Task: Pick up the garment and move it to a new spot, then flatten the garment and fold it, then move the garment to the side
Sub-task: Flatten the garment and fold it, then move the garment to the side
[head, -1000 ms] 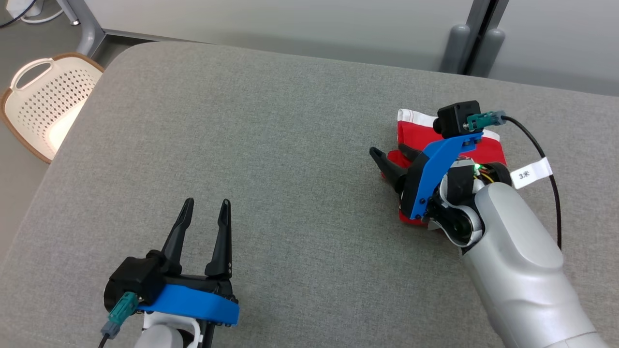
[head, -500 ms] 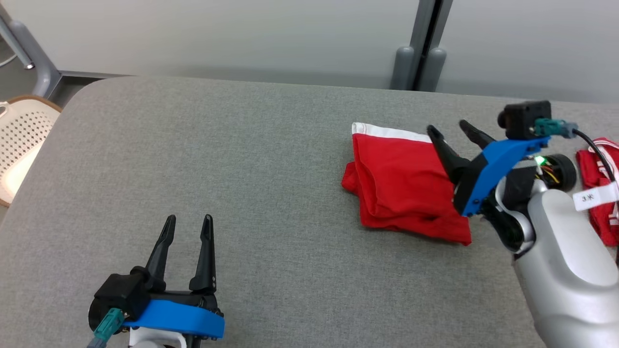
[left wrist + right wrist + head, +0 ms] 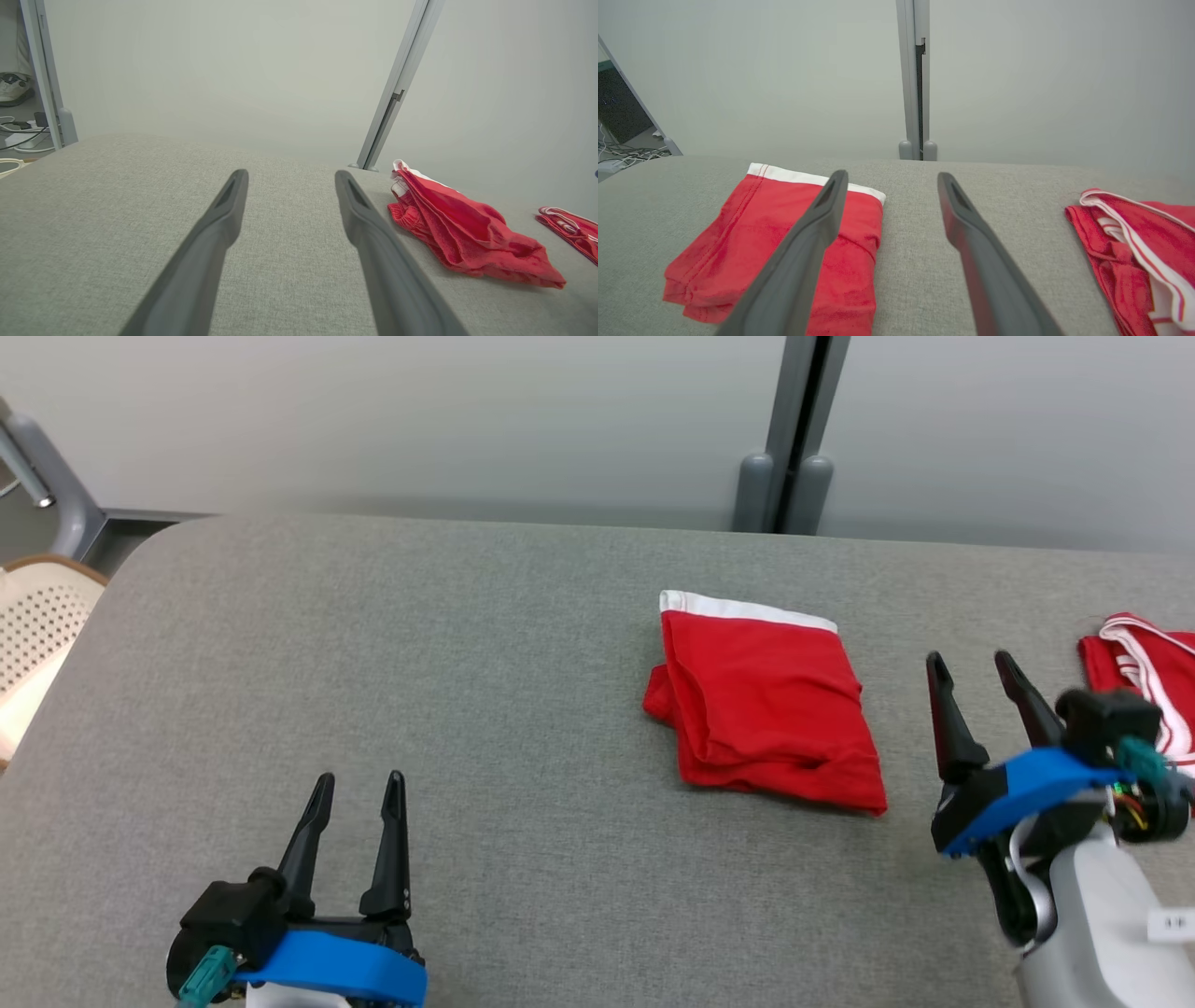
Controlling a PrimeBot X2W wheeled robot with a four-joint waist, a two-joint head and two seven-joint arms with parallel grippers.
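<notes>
The garment [image 3: 766,700] is red with a white waistband and lies folded on the grey table [image 3: 467,663], right of centre; it also shows as the garment [image 3: 467,228] and the garment [image 3: 761,247] in the wrist views. My right gripper [image 3: 971,661] hovers open just right of it, clear of the cloth, nothing between its fingers. My left gripper [image 3: 359,779] stands open at the lower left, far from the garment, empty. Seen from the right wrist, the right gripper [image 3: 889,175] points past the garment's right edge.
A second red piece with white stripes [image 3: 1144,672] lies at the table's right edge, also seen as striped cloth [image 3: 1139,252]. A white perforated basket [image 3: 37,635] stands on the floor at the left. A grey post [image 3: 789,476] rises behind the table.
The camera turned right. My right gripper let go of the folded garment and drew back to its right side. The left gripper kept still, open.
</notes>
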